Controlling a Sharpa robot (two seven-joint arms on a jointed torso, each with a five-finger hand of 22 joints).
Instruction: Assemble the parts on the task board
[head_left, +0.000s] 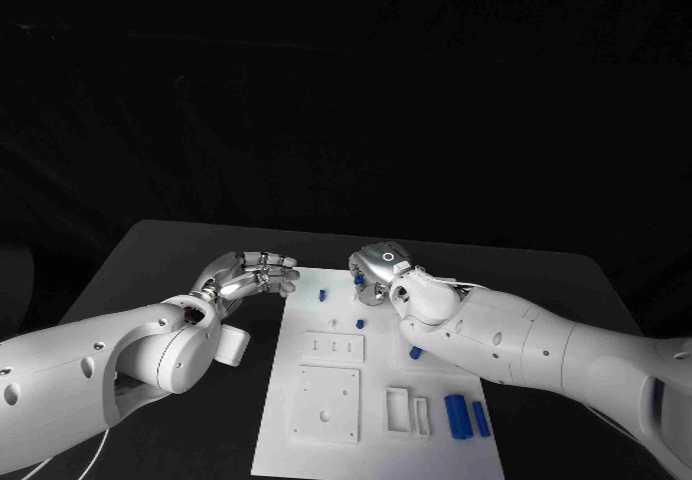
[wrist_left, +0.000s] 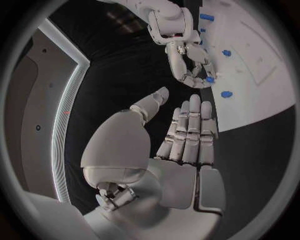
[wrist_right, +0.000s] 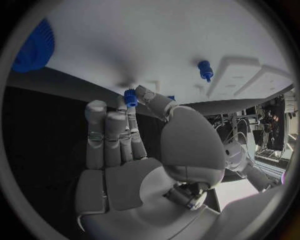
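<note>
Right hand (head_left: 387, 272) at board (head_left: 378, 420) top edge, frame centre, fingers (wrist_right: 133, 114) pinching small blue part (wrist_right: 130, 98), axis toward board; left hand (head_left: 248, 276) beside, fingers apart, holding nothing.

The right hand (wrist_right: 134, 150) pinches a small blue part (wrist_right: 130, 98) at the white board's (wrist_right: 156, 45) edge; another blue peg (wrist_right: 204, 70) stands nearby.

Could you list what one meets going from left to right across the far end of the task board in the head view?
Left hand → blue peg at the board's far left corner → right hand.
</note>
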